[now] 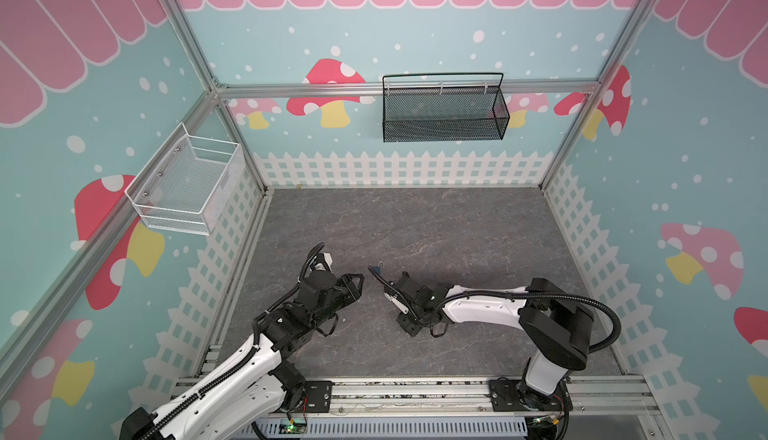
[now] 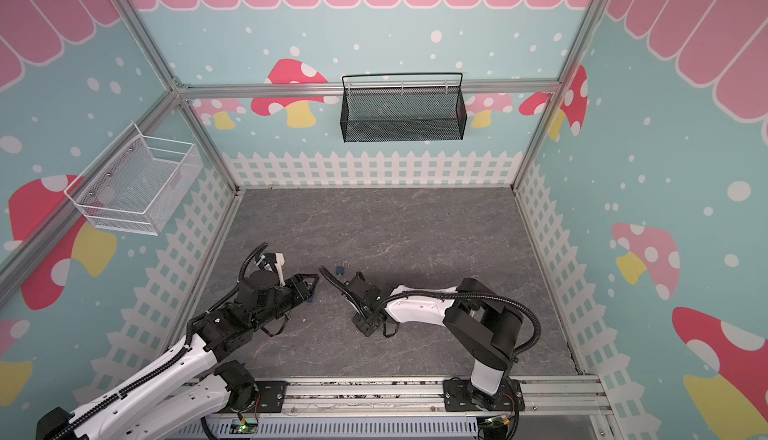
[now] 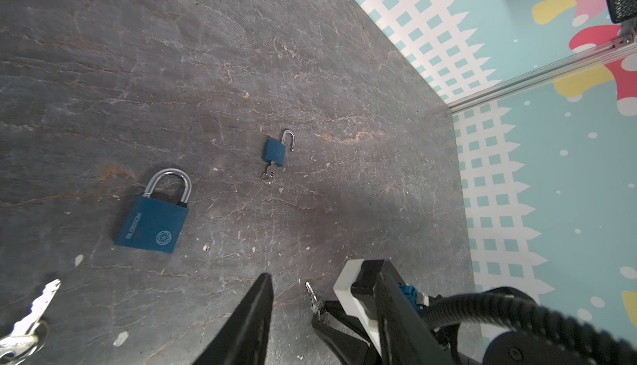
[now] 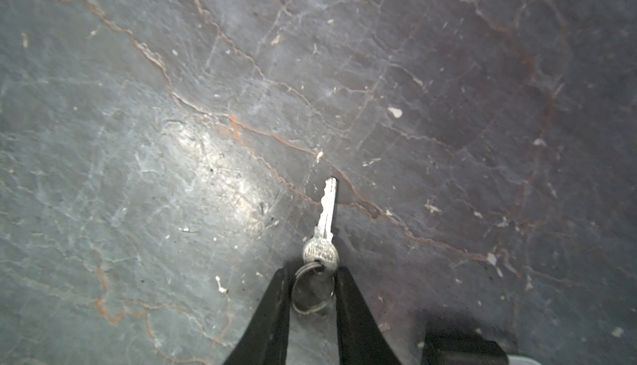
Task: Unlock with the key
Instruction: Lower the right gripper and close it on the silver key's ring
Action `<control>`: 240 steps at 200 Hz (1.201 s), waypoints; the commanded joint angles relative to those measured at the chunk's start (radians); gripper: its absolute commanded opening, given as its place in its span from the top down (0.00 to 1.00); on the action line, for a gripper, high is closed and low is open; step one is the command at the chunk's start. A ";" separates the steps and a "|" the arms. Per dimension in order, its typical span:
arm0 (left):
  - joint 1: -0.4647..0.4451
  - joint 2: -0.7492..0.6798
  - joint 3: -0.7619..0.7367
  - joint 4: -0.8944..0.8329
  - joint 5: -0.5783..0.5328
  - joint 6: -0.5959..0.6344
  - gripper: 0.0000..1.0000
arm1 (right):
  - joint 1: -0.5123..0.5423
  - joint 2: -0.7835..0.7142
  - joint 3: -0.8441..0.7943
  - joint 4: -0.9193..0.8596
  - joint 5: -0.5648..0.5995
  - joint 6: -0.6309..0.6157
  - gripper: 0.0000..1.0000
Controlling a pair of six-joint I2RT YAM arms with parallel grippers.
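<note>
Two robot arms reached over a dark grey stone-patterned tabletop point(image 1: 415, 230) enclosed by mushroom-print walls point(image 1: 685, 159). A white wire-mesh basket point(image 1: 174, 217) hung on the left wall and a black mesh basket point(image 1: 442, 130) on the back wall; inside each, only its own mesh showed. The right gripper point(image 4: 312, 275) pointed down at the tabletop, its black fingers close on either side of the split ring of a small silver key point(image 4: 324, 225); whether they pinched it could not be told. The left gripper point(image 1: 356, 283) stood with jaws apart, holding nothing. In the left wrist view, a large blue padlock point(image 3: 151, 223) lay flat with its shackle closed and a larger silver key point(image 3: 32, 311) lay near it. Farther off, a small blue padlock point(image 3: 275, 152) lay with its shackle open and a second small key point(image 3: 270, 173) in its keyhole.
</note>
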 commanded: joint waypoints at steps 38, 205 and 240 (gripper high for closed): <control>0.006 0.018 -0.001 0.027 0.041 -0.032 0.52 | 0.008 0.008 -0.013 -0.014 0.010 -0.023 0.82; 0.007 -0.004 -0.039 0.061 0.072 -0.080 0.52 | -0.036 -0.068 -0.066 0.058 -0.068 0.002 1.00; 0.006 -0.008 -0.054 0.097 0.087 -0.101 0.52 | -0.065 -0.104 -0.094 0.098 -0.148 0.021 1.00</control>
